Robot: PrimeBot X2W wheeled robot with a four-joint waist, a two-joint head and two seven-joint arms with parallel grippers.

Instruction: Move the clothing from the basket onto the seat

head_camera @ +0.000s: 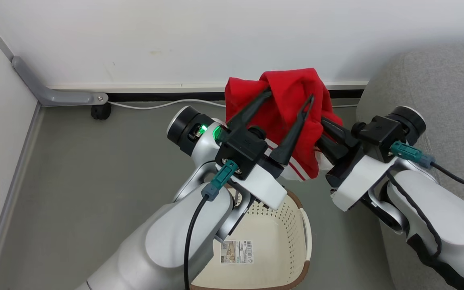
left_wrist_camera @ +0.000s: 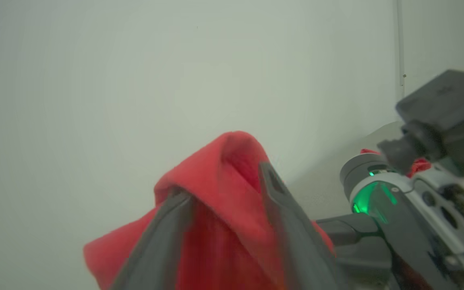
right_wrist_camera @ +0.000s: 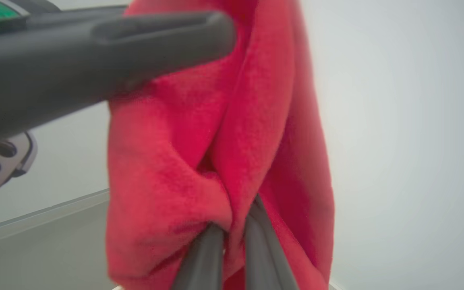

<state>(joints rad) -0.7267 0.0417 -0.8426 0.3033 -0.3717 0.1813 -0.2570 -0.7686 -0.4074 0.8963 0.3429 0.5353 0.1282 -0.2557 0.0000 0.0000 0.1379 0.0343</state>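
Jaws on the left gripper [head_camera: 290, 96] are standing spread apart, not pinching anything, with the red garment [head_camera: 288, 82] draping over and between the two fingers like a tent. Moving right, the right gripper [right_wrist_camera: 236, 217] is doing the real work: its jaws are pressing together on a fold of that same garment, just to the right of the left jaws. The basket [head_camera: 292, 237] is sitting below the left jaws. The sofa [head_camera: 437, 88] is waiting off to the right of the right jaws, apart from the cloth.

My worry: the right jaws are only biting a small bunched fold, so I'm guessing a quick swing toward the sofa could be pulling it loose and dropping it on the floor [head_camera: 95, 169] or back in the basket. The cloth is also wrapping the left fingers, so it might be snagging there if the arms are parting too fast.

Hard to see: the right fingertips are disappearing into the fabric in the head view and the left wrist view is looking blurry. The left arm is also covering part of the basket, so I can't tell what's lying in there.
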